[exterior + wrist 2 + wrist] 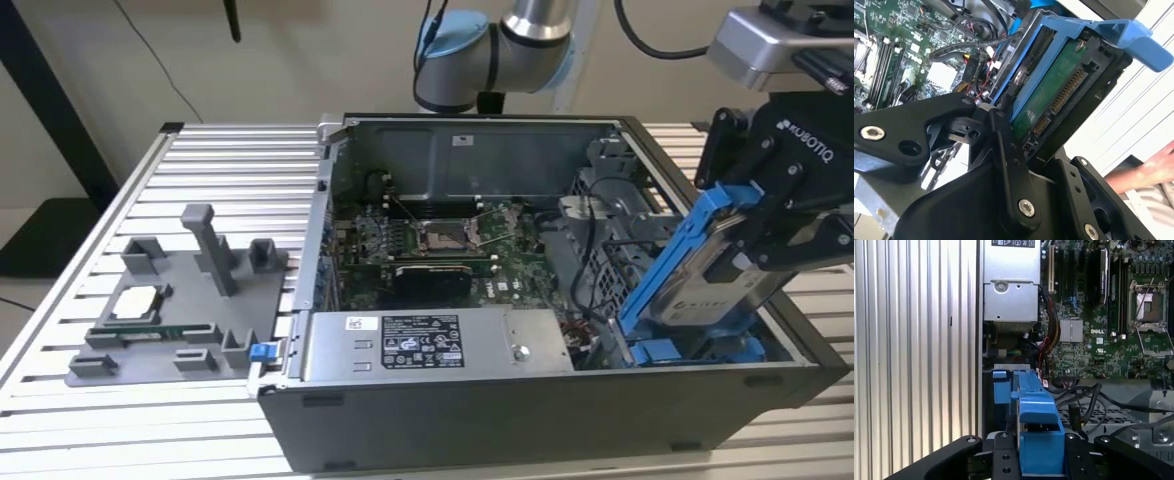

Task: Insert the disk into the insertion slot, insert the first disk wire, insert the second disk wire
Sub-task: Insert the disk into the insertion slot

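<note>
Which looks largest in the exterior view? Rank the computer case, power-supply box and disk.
1. computer case
2. power-supply box
3. disk, though the gripper hides part of it, so second and third are unsure.

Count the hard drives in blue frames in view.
1. The hard drive is clamped in the pincer, tilted, its lower end inside the computer case at the exterior view's right. Others may be hidden inside the case.

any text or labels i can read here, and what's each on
White sticker on the power-supply box: dense small print, too small to read.
Label on the disk, held in the gripper: blurred, unreadable.
Gripper body: a maker's name only.
Motherboard: a maker's logo; tiny codes unreadable.
</note>
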